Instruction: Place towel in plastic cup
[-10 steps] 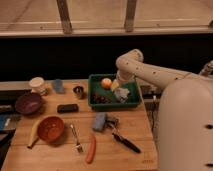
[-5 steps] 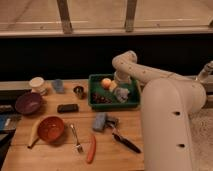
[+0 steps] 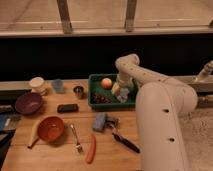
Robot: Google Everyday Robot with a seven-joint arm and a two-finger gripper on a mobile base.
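A pale crumpled towel (image 3: 123, 96) lies in the right part of the green tray (image 3: 95, 78) on the wooden table. My gripper (image 3: 119, 90) points down into the tray, right at the towel and beside an orange ball (image 3: 106, 83). The small bluish plastic cup (image 3: 57, 85) stands upright at the table's back left, well away from the gripper. My white arm (image 3: 160, 115) fills the right side and hides the table's right edge.
A white cup (image 3: 36, 84), a metal cup (image 3: 78, 91), a purple bowl (image 3: 28, 103), a black block (image 3: 67, 107), an orange bowl (image 3: 50, 128), a banana (image 3: 34, 131), a fork (image 3: 76, 138), a carrot (image 3: 91, 149), a blue sponge (image 3: 99, 121) and a black-handled tool (image 3: 122, 140) lie on the table.
The arm's bulk has swung left and nearer the camera, covering more of the right side. The gripper has come down into the tray to the towel.
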